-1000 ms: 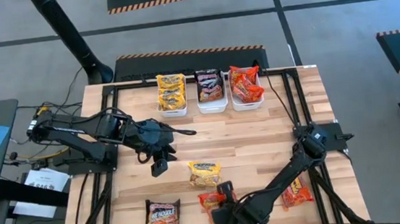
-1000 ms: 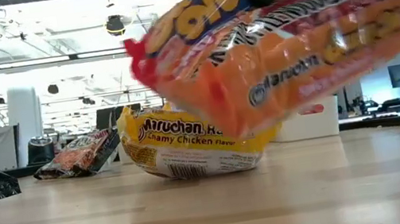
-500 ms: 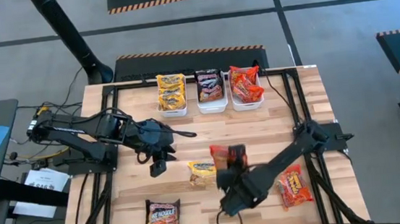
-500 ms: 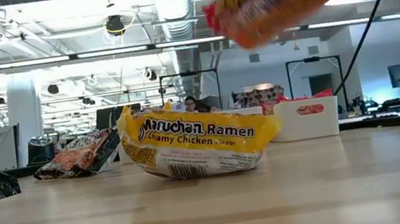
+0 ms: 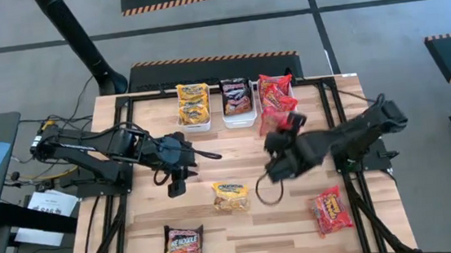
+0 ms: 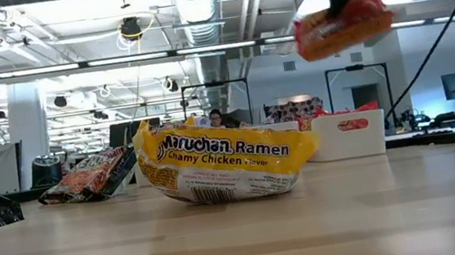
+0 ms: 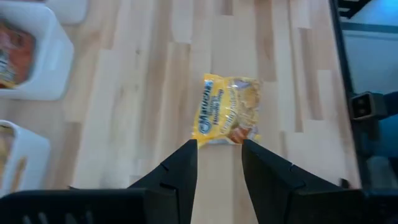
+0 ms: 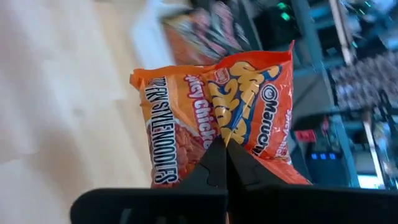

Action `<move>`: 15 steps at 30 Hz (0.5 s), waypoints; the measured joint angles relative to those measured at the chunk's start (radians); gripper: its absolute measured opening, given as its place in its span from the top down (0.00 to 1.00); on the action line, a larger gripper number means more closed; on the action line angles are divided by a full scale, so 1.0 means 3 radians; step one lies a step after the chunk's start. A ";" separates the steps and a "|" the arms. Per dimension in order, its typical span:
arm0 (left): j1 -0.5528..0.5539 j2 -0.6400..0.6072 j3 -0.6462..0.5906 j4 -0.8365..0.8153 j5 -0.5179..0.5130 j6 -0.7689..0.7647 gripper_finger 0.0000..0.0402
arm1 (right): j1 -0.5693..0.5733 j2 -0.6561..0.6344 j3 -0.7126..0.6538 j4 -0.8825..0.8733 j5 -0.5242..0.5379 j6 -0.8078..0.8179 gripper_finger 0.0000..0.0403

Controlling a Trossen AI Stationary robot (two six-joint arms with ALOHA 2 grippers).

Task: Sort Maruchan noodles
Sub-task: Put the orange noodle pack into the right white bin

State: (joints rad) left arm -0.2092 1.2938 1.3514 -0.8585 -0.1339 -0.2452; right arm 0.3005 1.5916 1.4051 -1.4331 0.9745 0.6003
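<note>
A red noodle packet (image 5: pixel 274 116) hangs in the air just short of the far bins, with my right gripper (image 5: pixel 285 128) shut on it. It also shows high in the low view as the red packet (image 6: pixel 342 25). A yellow packet (image 5: pixel 231 195) lies flat mid-table. A dark packet (image 5: pixel 182 243) lies near the front left and another red packet (image 5: pixel 331 210) near the front right. My left gripper (image 7: pixel 219 155) stands open above the table, left of centre. The yellow packet (image 7: pixel 227 109) lies beyond its fingertips. My right gripper pinches one edge of the red packet (image 8: pixel 211 127) between its two shut fingers. The fingers slant down toward the table's far side. The packet is lifted clear of the table and stands out beyond the fingertips, its printed face toward the wrist camera.
Three white bins stand in a row at the far edge: one with yellow packets (image 5: pixel 193 105), one with dark packets (image 5: pixel 237 99), one with red packets (image 5: pixel 278 89). Bare wood lies between the bins and the loose packets. A black frame (image 5: pixel 331 117) runs along the table's sides.
My right gripper, shut on the red packet, has risen from the table's near edge and swung toward the far edge and the right. It now stands close to the red bin. The packet has gone with it, clear of the table. The yellow packet has stayed put.
</note>
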 joint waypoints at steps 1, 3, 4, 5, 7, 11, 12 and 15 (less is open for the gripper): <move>0.0001 0.0000 0.0000 0.0001 -0.0031 0.0028 0.72 | -0.0108 -0.0088 -0.0123 0.0064 0.0043 -0.0027 0.99; 0.0001 0.0000 0.0000 0.0000 -0.0044 0.0087 0.72 | -0.0320 -0.0258 -0.0352 0.0218 0.0105 -0.0127 0.99; 0.0001 0.0000 0.0000 0.0000 -0.0043 0.0114 0.72 | -0.0428 -0.0327 -0.0454 0.0300 0.0106 -0.0184 0.99; 0.0001 0.0000 0.0000 0.0000 -0.0042 0.0152 0.72 | -0.0531 -0.0385 -0.0539 0.0383 0.0107 -0.0264 0.99; 0.0001 0.0000 0.0000 0.0001 -0.0042 0.0226 0.72 | -0.0717 -0.0491 -0.0710 0.0614 0.0108 -0.0470 0.99; 0.0001 0.0000 0.0000 0.0005 -0.0042 0.0280 0.72 | -0.1045 -0.0601 -0.0969 0.1119 0.0086 -0.1004 0.99; 0.0001 0.0001 0.0000 0.0006 -0.0042 0.0278 0.72 | -0.1111 -0.0605 -0.1005 0.1211 0.0082 -0.1125 0.99; 0.0001 0.0001 0.0000 0.0006 -0.0042 0.0226 0.72 | -0.1292 -0.0607 -0.1075 0.1474 0.0075 -0.1481 0.99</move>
State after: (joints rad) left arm -0.2089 1.2942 1.3514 -0.8566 -0.1467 -0.1773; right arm -0.0872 1.4094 1.0825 -0.9909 0.9970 0.1559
